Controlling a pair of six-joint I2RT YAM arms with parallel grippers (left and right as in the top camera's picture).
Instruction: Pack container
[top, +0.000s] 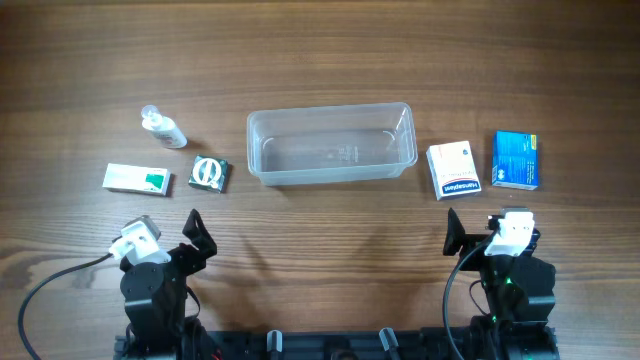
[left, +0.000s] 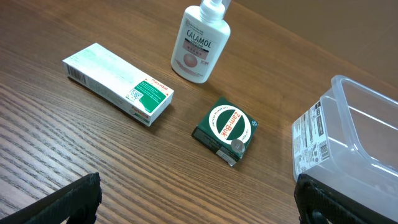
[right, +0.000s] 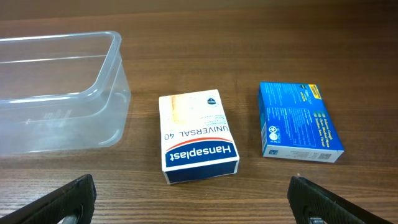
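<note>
The clear plastic container (top: 331, 145) stands empty at the table's middle; it also shows in the left wrist view (left: 354, 137) and the right wrist view (right: 56, 93). Left of it lie a green Zam-Buk box (top: 209, 173) (left: 226, 130), a white and green box (top: 137, 179) (left: 118, 83) and a Calamol bottle (top: 163, 128) (left: 201, 42). Right of it lie a Hansaplast box (top: 452, 170) (right: 198, 137) and a blue box (top: 515, 160) (right: 298, 121). My left gripper (top: 193, 237) (left: 196, 199) and right gripper (top: 470, 232) (right: 193, 199) are open and empty near the front edge.
The arm bases sit at the front edge, left (top: 150, 290) and right (top: 512, 285), with a black cable (top: 50, 285) curling at the front left. Bare wooden table (top: 330, 240) lies between the grippers and the objects.
</note>
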